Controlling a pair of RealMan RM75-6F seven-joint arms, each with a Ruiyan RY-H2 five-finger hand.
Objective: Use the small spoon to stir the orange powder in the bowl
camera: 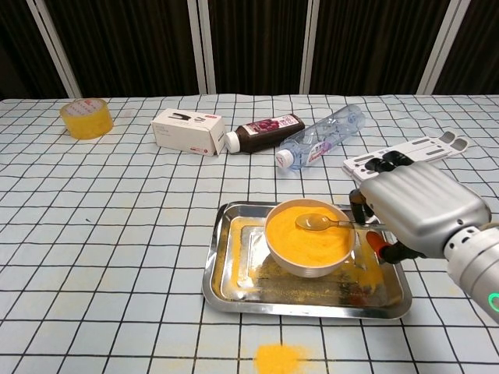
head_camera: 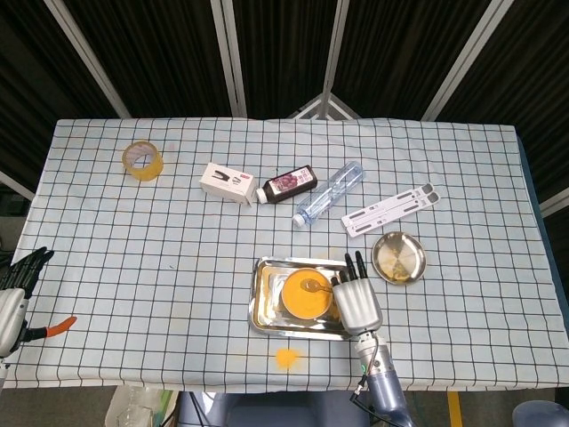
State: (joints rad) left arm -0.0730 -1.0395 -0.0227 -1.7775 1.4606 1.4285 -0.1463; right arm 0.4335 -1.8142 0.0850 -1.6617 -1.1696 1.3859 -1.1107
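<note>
tape roll (head_camera: pixel 142 159), white box (head_camera: pixel 227 183), clear bottle (head_camera: pixel 330 193)

Open cloth left of the tray (camera: pixel 234 284); water bottle (camera: pixel 323 136) and white bracket (camera: pixel 405 154) crowd behind
</note>
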